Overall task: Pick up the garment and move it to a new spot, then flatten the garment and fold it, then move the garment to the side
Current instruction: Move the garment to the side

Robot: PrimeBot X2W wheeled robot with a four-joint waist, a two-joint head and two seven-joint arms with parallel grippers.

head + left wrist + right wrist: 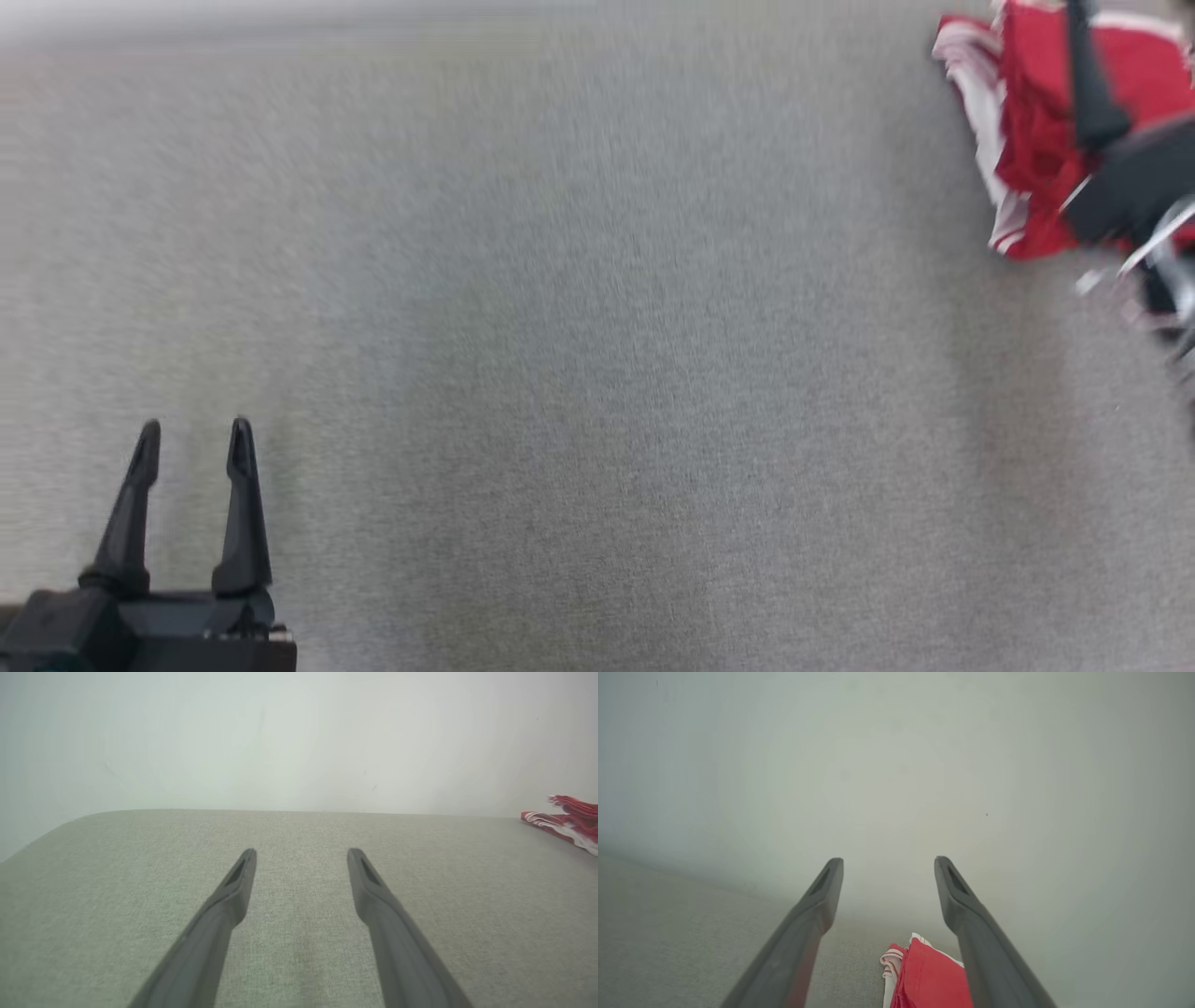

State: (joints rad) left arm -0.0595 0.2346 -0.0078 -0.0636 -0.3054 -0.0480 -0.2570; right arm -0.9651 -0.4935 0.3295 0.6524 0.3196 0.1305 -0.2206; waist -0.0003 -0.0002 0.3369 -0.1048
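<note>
The right pincer [888, 861] stands wide with nothing gripped. The garment [1036, 121] lies folded on the bench [597, 373] just beneath it, red folds and striped trim showing low between its fingers. The left pincer [195, 429], also wide and empty, has the cloth well away to its right. In the head view one right finger crosses the stack, but it hangs clear of the cloth. A blind grab might pinch several layers.
</note>
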